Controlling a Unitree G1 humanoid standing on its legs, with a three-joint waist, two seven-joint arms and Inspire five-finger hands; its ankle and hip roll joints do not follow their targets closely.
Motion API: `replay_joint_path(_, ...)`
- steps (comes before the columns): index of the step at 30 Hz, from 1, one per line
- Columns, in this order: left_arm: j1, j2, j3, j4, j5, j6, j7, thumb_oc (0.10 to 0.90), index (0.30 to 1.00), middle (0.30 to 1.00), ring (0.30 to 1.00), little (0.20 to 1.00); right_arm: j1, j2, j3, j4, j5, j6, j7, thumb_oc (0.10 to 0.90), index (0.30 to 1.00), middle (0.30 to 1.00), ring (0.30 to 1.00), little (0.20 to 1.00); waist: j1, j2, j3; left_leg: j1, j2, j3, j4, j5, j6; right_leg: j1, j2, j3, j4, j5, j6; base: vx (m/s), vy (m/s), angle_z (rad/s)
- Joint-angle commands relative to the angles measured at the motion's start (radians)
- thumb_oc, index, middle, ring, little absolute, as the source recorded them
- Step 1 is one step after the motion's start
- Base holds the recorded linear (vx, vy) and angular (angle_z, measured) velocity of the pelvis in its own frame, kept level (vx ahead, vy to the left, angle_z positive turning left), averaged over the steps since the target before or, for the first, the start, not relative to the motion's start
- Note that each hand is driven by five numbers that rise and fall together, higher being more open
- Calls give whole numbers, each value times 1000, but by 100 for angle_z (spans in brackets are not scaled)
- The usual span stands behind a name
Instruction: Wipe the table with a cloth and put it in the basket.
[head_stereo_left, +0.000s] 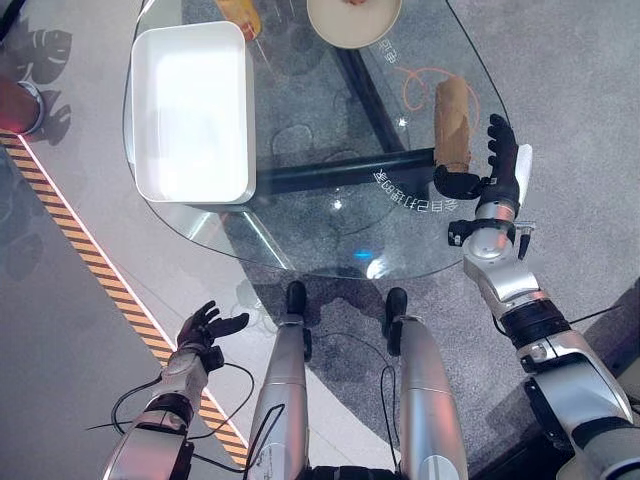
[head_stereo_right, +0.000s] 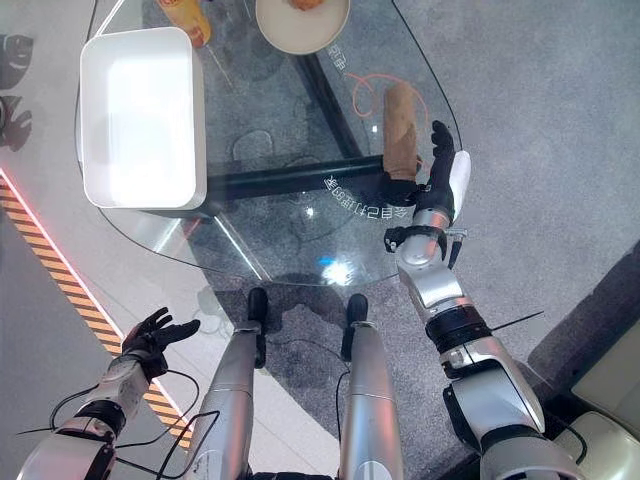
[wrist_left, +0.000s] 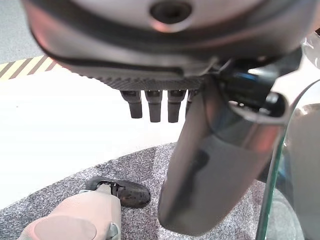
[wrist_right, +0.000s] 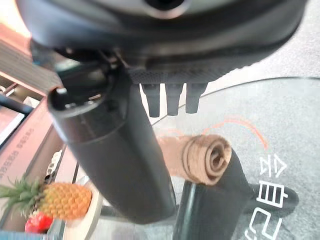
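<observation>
From the left eye view, the rolled brown cloth (head_stereo_left: 454, 124) lies on the glass table (head_stereo_left: 300, 250) near its right edge. The right hand (head_stereo_left: 497, 160) is just beside the cloth's near end, fingers straight and spread, thumb reaching toward the roll, not closed on it. The white basket (head_stereo_left: 190, 110) sits well apart at the table's far left. A plate (head_stereo_left: 353, 18) stands at the far edge.

The right eye view shows the left hand (head_stereo_right: 155, 333) hanging low beside the table, fingers loosely open, holding nothing.

In the left wrist view, those fingers point straight out over the floor.

In the right wrist view, the cloth's spiral end sits just past the straight fingers.

My read: this is the reach, with wiping not begun. Next, the thumb and fingers need to close round the roll.

White characters are printed on the glass near the hand; I leave them unread.
</observation>
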Motion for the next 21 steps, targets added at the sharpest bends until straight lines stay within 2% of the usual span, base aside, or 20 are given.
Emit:
replay_joint_path(1,41,6,-12,2,-7,-24,34,800,900,900,900,900,-106,-29,-2,-11,-56,-13,-28,800,900,900,900,900,-10,19,-21,-4,-120,85,10,-18,113,73,61,-59,-151,48,-44,0,0,0)
replay_joint_path(9,36,-14,-36,-2,-6,-25,43,800,900,900,900,900,-184,-38,44,95,-118,59,-82,800,900,900,900,900,5,31,-21,-9,-123,83,10,-15,115,63,57,-63,-144,50,-44,0,0,0)
replay_joint_path(21,20,-25,-65,-11,-12,-12,48,800,900,900,900,900,-271,-36,99,222,-131,105,-113,800,900,900,900,900,23,56,-21,-21,-134,80,7,-10,121,41,48,-71,-139,55,-42,3,9,2)
